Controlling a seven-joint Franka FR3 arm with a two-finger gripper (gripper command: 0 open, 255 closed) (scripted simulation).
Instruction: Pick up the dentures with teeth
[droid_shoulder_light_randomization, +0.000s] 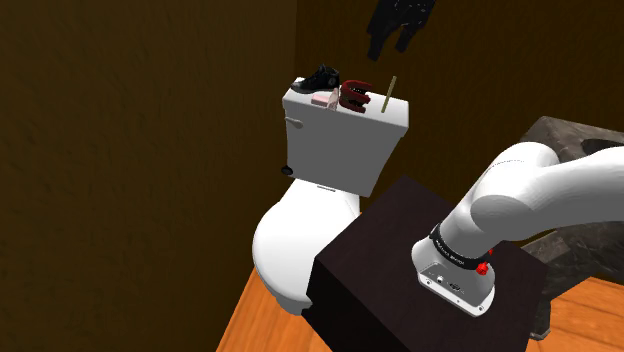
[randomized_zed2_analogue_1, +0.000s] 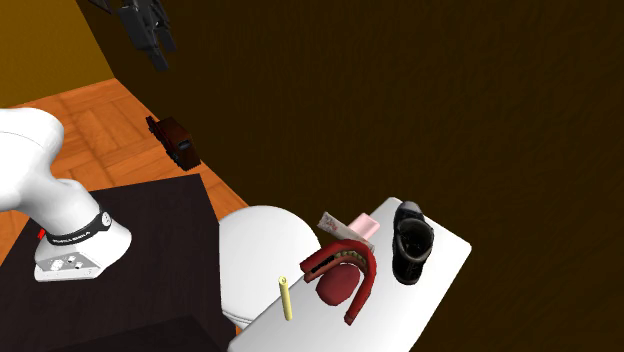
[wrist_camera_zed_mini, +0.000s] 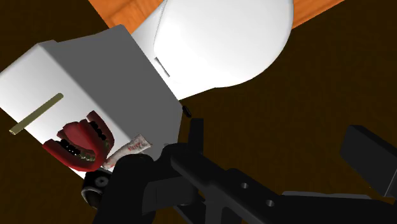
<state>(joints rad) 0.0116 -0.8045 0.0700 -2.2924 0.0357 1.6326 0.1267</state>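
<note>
One toilet stands in the room, and its white tank (droid_shoulder_light_randomization: 340, 145) carries five loose things on the flat lid (randomized_zed2_analogue_1: 420, 300). There is one set of dentures (randomized_zed2_analogue_1: 338, 285), one thin stick (randomized_zed2_analogue_1: 286, 298), one small tube (randomized_zed2_analogue_1: 335, 224), one pink block (randomized_zed2_analogue_1: 366, 228) and one black shoe (randomized_zed2_analogue_1: 411, 245).

The dentures lie near the middle of the lid, a dark red horseshoe of gums with a row of small teeth set along the arch and a rounded red plate inside it. In the shoulder view the stick is just beside them to the right, a straight, pale olive rod leaning up off the lid. The tube and the pink block sit close against their left, and the shoe lies farther left, at the far end of the lid. The tube is white and crumpled with red marks; the block is plain and flat-sided; the shoe is glossy.

The single black gripper (droid_shoulder_light_randomization: 389, 45) hangs high above the tank, well apart from everything on the lid, its two fingers spread with nothing between them.

The smooth, rounded white toilet seat cover (droid_shoulder_light_randomization: 290, 235) lies nearer than the tank, and the black box stand (droid_shoulder_light_randomization: 390, 220) with the white arm (droid_shoulder_light_randomization: 540, 195) is nearer still. Dark brown walls (droid_shoulder_light_randomization: 130, 120) close in behind the tank. The floor (randomized_zed2_analogue_1: 90, 120) is orange wood planks, and one dark reddish-brown object (randomized_zed2_analogue_1: 175, 142) rests on it by the wall. A mottled grey surface (droid_shoulder_light_randomization: 565, 135) shows at the shoulder view's right.
</note>
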